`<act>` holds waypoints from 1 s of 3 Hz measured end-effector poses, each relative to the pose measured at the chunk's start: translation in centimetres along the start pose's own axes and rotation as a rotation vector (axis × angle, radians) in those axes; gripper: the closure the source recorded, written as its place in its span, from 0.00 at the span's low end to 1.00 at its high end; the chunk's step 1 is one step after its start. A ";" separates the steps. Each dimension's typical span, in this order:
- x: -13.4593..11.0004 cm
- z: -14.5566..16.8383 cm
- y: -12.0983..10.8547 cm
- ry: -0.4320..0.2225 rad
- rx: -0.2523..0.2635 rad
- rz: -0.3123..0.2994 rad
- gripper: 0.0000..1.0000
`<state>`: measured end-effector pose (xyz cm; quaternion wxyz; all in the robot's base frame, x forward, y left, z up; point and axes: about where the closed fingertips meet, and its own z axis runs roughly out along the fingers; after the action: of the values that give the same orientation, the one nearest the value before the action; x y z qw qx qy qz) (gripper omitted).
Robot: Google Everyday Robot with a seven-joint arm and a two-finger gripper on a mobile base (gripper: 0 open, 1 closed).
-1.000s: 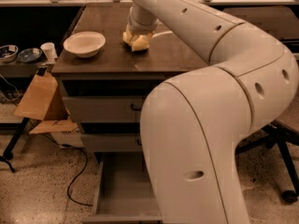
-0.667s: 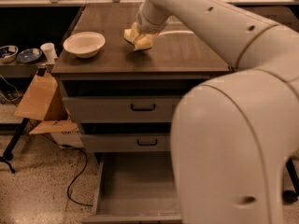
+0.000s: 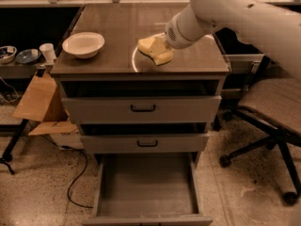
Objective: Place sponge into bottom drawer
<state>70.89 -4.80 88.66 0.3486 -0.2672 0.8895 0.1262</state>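
Over the desk (image 3: 117, 22): bowl (image 3: 83, 44) at left, well apart from the sponge (image 3: 153, 50) at centre-right. Hand (image 3: 163, 44) right against the sponge, on its right side. Below the desk, three drawers (image 3: 142, 108) stacked; lowest, the bottom drawer (image 3: 146, 189), pulled out front. Off right, chair (image 3: 273, 98); off left, cardboard box (image 3: 40, 100).

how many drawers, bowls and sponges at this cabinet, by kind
drawers: 3 (top drawer, middle drawer, bottom drawer pulled open)
white bowl: 1
sponge: 1, at the gripper over the cabinet top
total: 5
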 end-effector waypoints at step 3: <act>15.9 -10.1 -2.0 0.073 -0.034 -0.033 1.00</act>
<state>56.67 -16.77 85.00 0.3135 -0.2923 0.8947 0.1258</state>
